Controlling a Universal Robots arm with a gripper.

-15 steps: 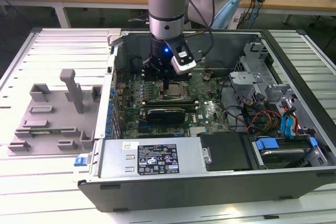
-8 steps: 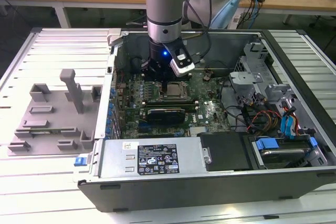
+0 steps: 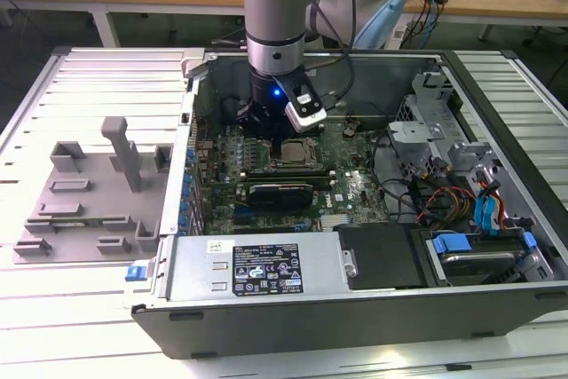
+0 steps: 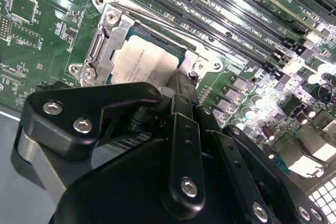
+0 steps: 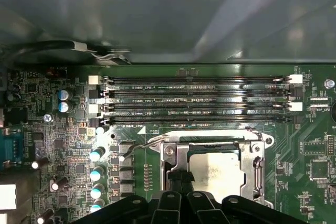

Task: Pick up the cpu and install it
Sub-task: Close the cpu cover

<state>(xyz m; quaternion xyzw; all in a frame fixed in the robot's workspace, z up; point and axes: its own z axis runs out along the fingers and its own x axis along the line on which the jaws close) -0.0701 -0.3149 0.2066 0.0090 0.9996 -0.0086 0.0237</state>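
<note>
1. The cpu [image 5: 218, 169] lies flat inside the socket frame [image 5: 258, 156]. Its silvery top faces up and its edges line up squarely with the frame's opening.
2. The gripper [image 5: 179, 178] hangs low over the socket frame, and its tip is right at one edge of the cpu. It is clenched, not gripping the chip.
3. A thin metal lever [image 5: 135, 148] sticks out from one corner of the socket frame. Whether it is latched is not clear.
4. Just beside the socket frame run four long memory slots [image 5: 199, 100], parallel to one of its sides, all on the green motherboard [image 5: 310, 129].
5. In the exterior view the arm reaches down into the open computer case [image 3: 497, 68], directly above the socket frame.
6. Well apart from the socket frame, outside the case, a grey fixture block [image 3: 89, 201] sits on the slatted table [image 3: 89, 77] and carries no chip.
7. My judgement is that the pick-up is done and the chip has reached its socket, so the placing is at or near its end. Full seating and locking down are not confirmed here.
</note>
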